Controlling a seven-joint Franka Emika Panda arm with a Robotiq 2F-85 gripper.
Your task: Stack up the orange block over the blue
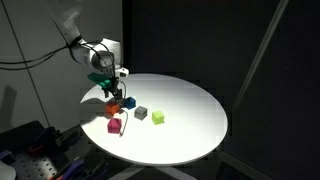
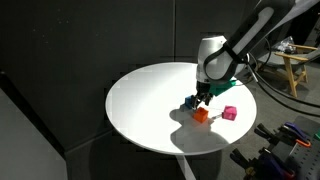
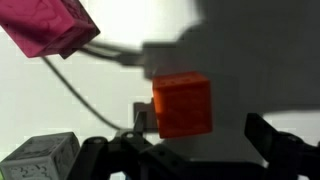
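Observation:
The orange block (image 3: 182,104) lies on the white table just ahead of my gripper (image 3: 180,142), whose dark fingers stand wide apart and hold nothing. In both exterior views the gripper (image 1: 113,90) (image 2: 203,94) hovers low over the block cluster, close above the orange block (image 1: 127,102) (image 2: 200,114). A small dark blue cube (image 2: 189,102) shows beside the fingers in an exterior view. In the wrist view only a dark sliver sits at the orange block's left edge; I cannot tell whether it is the blue cube.
A magenta cube (image 3: 50,25) (image 1: 114,125) (image 2: 229,113) lies near the table (image 1: 190,110) edge. A dark grey cube (image 3: 40,160) (image 1: 141,113) and a yellow-green cube (image 1: 158,118) sit nearby. A thin cable (image 3: 80,95) crosses the wrist view.

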